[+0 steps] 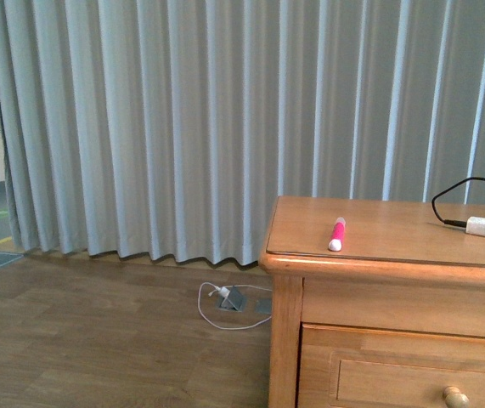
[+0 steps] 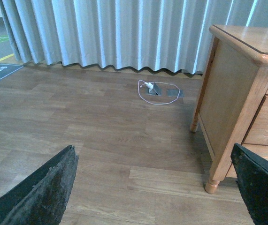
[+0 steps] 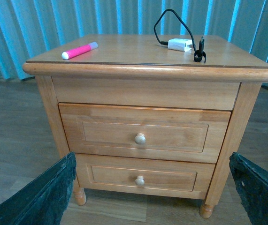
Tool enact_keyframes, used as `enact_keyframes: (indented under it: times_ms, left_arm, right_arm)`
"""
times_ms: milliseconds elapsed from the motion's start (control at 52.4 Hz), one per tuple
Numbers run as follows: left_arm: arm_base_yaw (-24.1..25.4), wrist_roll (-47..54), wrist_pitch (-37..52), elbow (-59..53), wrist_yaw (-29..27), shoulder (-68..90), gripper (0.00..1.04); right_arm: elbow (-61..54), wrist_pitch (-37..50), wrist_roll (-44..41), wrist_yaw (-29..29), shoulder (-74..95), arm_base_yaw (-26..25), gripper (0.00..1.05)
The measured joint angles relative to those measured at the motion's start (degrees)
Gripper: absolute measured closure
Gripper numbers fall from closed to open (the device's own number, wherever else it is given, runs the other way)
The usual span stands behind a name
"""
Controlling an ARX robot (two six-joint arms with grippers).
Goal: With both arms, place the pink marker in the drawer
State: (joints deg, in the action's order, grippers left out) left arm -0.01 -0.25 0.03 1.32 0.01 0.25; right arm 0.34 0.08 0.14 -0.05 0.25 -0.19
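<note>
The pink marker (image 1: pixel 336 233) lies on top of the wooden nightstand (image 1: pixel 395 223), near its left front edge; the right wrist view also shows it (image 3: pixel 80 50). The drawer (image 3: pixel 105 133) is the upper one, shut, with a round knob (image 3: pixel 140 138); the front view shows its top left part (image 1: pixel 378 378). My right gripper (image 3: pixel 152 185) is open and empty, in front of the nightstand at the level of the lower drawer. My left gripper (image 2: pixel 153 183) is open and empty over the floor, left of the nightstand (image 2: pixel 227 84). Neither arm shows in the front view.
A white plug block (image 3: pixel 179 45) with a black cable lies at the back right of the top. A smaller lower drawer (image 3: pixel 105 174) is shut. A floor socket with a white cable (image 2: pixel 155 89) sits near the grey curtain (image 1: pixel 183 127).
</note>
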Motion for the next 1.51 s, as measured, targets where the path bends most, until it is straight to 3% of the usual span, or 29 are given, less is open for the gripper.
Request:
enact_keyframes:
  times_ms: [1106, 1278, 1392, 1506]
  left_arm:
    - [0.00, 0.00, 0.00, 0.00, 0.00, 0.00, 0.06]
    - [0.00, 0.00, 0.00, 0.00, -0.02, 0.00, 0.06]
    - [0.00, 0.00, 0.00, 0.00, -0.02, 0.00, 0.06]
    - [0.00, 0.00, 0.00, 0.00, -0.02, 0.00, 0.06]
  right_arm:
    - [0.00, 0.00, 0.00, 0.00, 0.00, 0.00, 0.08]
    - [2.34, -8.85, 1.62, 3.10, 6.03, 2.75, 0.08]
    - [4.31, -6.62, 2.99, 0.87, 12.83, 2.43, 0.08]
    - [6.29, 1.18, 3.17, -0.22, 23.67, 2.16, 0.08]
